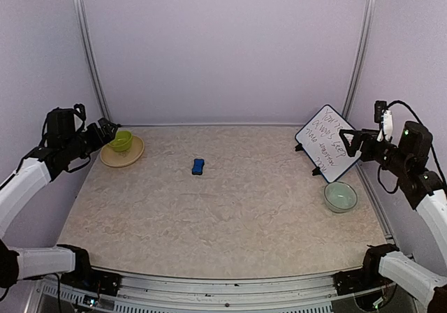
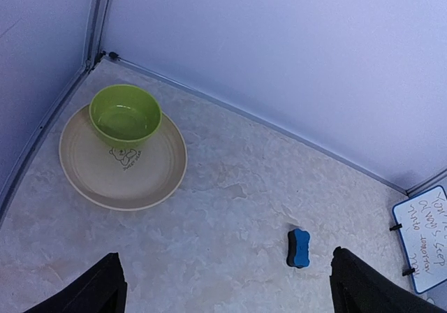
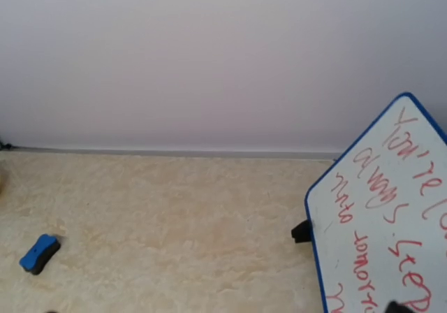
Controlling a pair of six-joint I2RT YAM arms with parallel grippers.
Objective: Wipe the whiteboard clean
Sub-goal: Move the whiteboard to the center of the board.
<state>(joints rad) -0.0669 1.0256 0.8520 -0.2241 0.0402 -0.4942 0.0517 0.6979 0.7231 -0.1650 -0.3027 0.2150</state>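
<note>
The whiteboard (image 1: 326, 142) stands tilted on black legs at the back right, its blue-framed face covered in handwritten marker text. The right wrist view shows it close up (image 3: 384, 215), at the right edge. My right gripper (image 1: 348, 140) hovers just in front of the board's right side, open and empty; only a dark fingertip (image 3: 398, 307) shows in its own view. My left gripper (image 1: 105, 130) hangs open and empty over the back left corner, with its black fingers (image 2: 94, 290) at the bottom of the left wrist view. The whiteboard (image 2: 427, 239) also shows far right there.
A small blue block (image 1: 198, 166) lies mid-table, also seen in the wrist views (image 2: 299, 248) (image 3: 39, 253). A green bowl (image 1: 121, 140) sits on a tan plate (image 1: 112, 159) at the back left. A pale green bowl (image 1: 340, 196) stands in front of the board.
</note>
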